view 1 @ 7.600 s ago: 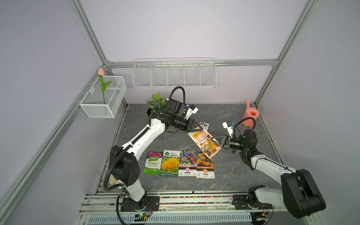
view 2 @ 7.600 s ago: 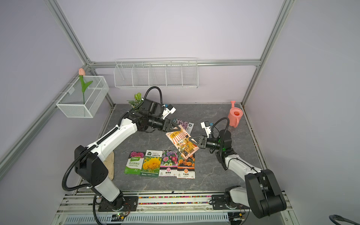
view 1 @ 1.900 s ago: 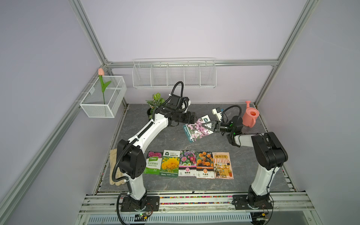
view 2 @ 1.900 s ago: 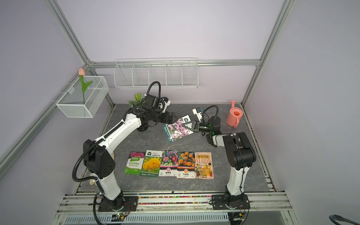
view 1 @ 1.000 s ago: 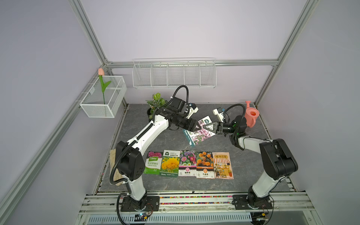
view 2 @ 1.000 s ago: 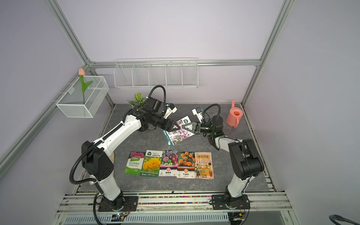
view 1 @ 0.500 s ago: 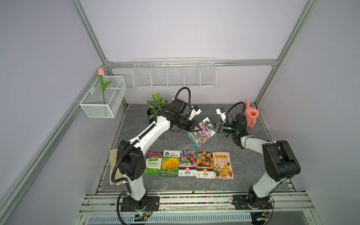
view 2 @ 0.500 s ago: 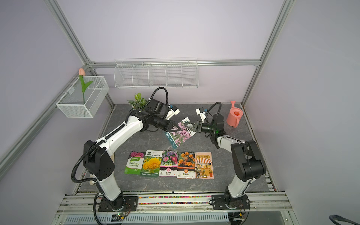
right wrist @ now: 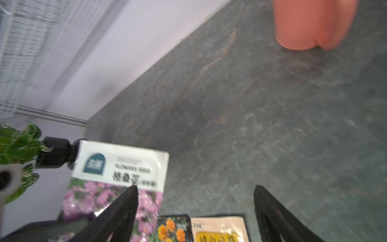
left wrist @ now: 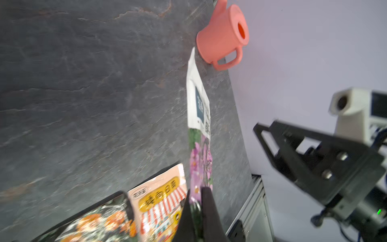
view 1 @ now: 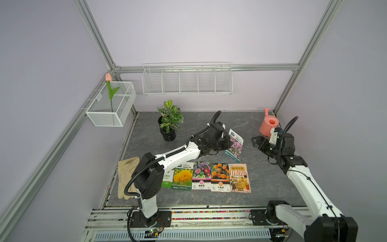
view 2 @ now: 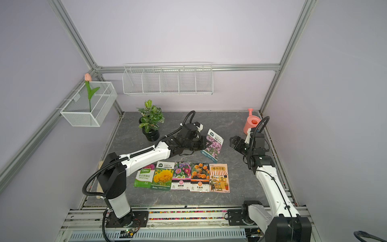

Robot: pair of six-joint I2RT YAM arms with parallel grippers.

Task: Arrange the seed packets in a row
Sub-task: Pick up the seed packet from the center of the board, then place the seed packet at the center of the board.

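Pinching one edge of the pink-flower packet, the left gripper holds it tilted at the centre of a top view. The right gripper, jaws spread, sits apart at centre right. Five more packets lie in a row below centre.

Glossy film on seed packets; tabletop matt stone-look surf.; watering can smooth plastic; glove rough cloth.

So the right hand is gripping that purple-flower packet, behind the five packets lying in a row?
No: the left hand grips the purple-flower packet, shut on its edge in the left wrist view. The right hand stands open and empty. The rest holds: it is behind the row of five.
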